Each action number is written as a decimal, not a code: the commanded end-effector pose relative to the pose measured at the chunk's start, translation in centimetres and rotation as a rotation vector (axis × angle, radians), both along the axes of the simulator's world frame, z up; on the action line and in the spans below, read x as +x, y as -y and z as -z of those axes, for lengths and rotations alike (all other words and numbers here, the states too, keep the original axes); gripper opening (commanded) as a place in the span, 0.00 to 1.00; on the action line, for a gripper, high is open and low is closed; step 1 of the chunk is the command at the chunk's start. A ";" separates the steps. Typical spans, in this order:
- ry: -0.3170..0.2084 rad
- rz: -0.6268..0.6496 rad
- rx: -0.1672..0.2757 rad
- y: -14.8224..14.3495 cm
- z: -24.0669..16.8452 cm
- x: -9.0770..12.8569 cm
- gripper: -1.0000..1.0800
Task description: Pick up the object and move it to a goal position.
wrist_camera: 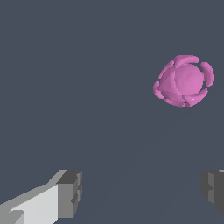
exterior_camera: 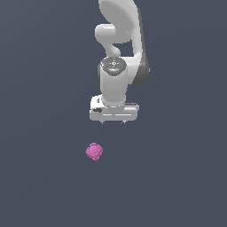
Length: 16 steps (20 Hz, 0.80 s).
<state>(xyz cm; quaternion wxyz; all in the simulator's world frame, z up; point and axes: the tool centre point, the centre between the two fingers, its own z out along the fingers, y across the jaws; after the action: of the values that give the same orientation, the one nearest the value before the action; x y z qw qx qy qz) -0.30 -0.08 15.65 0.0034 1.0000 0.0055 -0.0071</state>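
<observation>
- On the flat grey floor (exterior_camera: 44,186), toward the exterior view's left of the arm, sits the pink ball (exterior_camera: 94,151); it lies apart from the gripper (exterior_camera: 113,121), nothing touching it
- Gripper hangs above the floor, jaws spread wide and holding nothing; wrist view shows both fingertips (wrist_camera: 70,193) with bare floor between them
- Ball (wrist_camera: 184,80) is off the line between the fingertips in the wrist view, so the gripper is not centred over it yet
- No goal marker visible in either view; can't tell where the drop-off is
- Step in hand, by my read: line up over the ball, then descend; pick not yet started
- Risk: descending from this offset, one finger lands on the ball or beside it; ball gets knocked and rolls off
- Risk: ball is round and bumpy, much narrower than the gripper; an off-centre squeeze could pop it out sideways
- Risk: closing too high just skims the top; grip slips on lift
</observation>
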 end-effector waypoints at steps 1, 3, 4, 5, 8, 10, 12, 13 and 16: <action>0.000 0.000 0.000 0.0 0.0 0.0 0.96; 0.003 -0.007 -0.001 -0.2 -0.2 0.1 0.96; 0.007 -0.015 -0.002 -0.4 -0.3 0.2 0.96; 0.013 -0.026 -0.003 -0.6 -0.6 0.4 0.96; 0.032 -0.067 -0.009 -1.6 -1.5 0.9 0.96; 0.038 -0.081 -0.010 -1.9 -1.8 1.0 0.96; 0.037 -0.082 -0.011 -1.9 -1.8 1.0 0.96; 0.036 -0.078 -0.010 -1.8 -1.7 1.0 0.96; 0.035 -0.063 -0.009 -1.6 -1.5 1.2 0.96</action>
<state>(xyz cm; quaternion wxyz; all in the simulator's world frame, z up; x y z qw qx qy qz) 0.79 1.65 17.28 0.0084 0.9991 0.0404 0.0110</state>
